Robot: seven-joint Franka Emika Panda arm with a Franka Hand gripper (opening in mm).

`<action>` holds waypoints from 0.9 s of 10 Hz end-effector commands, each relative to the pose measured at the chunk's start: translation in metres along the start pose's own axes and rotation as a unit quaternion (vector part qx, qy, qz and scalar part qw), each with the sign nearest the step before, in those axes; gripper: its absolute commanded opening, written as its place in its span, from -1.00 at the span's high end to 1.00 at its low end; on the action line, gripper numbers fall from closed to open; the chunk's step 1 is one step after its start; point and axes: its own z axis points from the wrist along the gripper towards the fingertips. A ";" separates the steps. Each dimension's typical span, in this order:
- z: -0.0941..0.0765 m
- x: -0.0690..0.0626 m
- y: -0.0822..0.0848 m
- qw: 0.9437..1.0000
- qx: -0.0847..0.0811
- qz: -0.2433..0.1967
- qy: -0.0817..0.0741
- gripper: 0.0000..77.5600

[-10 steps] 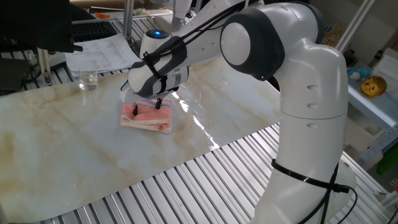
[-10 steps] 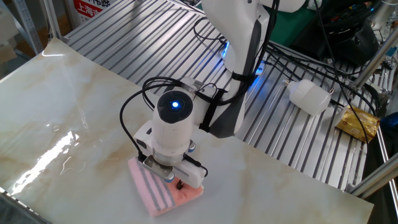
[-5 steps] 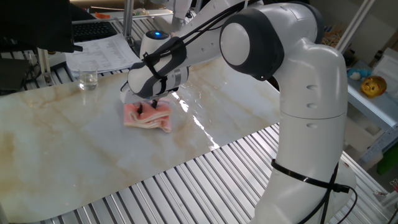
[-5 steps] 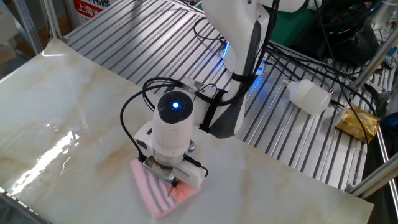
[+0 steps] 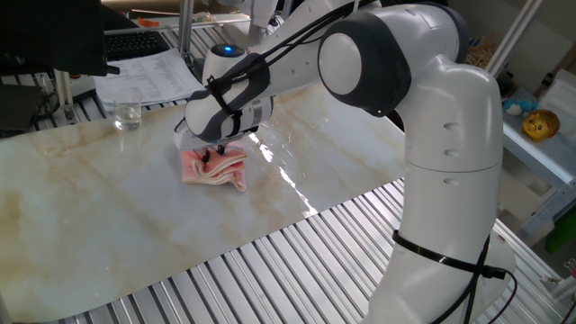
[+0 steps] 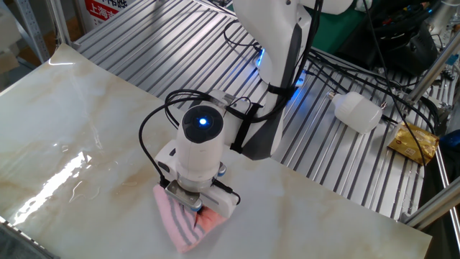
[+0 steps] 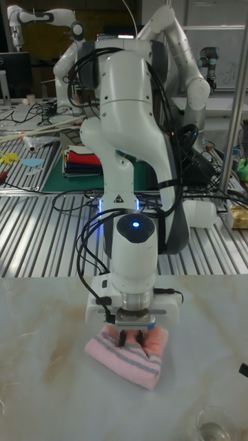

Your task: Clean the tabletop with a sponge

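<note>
The gripper [image 7: 133,337] pinches the sponge [image 7: 127,356] (soft, bunching under its nearly closed fingers) at mid-fold on the marble table [image 5: 108,207]; a central hold seems best.

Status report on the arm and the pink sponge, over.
Gripper shut on the salmon-pink striped sponge, bunched on the cream marble tabletop. Clear glass stands apart, not blocking.

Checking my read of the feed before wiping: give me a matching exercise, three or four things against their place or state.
Things:
1. sponge
2. gripper
3. drinking glass
4. white bottle

Places or states:
A. lying on the ribbed metal slats
B. bunched up on the tabletop
C. holding some water, upright near the tabletop's edge
D. pinching pink fabric

Pairs: 1-B, 2-D, 3-C, 4-A
</note>
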 end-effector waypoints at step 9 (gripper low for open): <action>-0.031 0.004 -0.005 0.999 0.009 0.003 0.040 0.97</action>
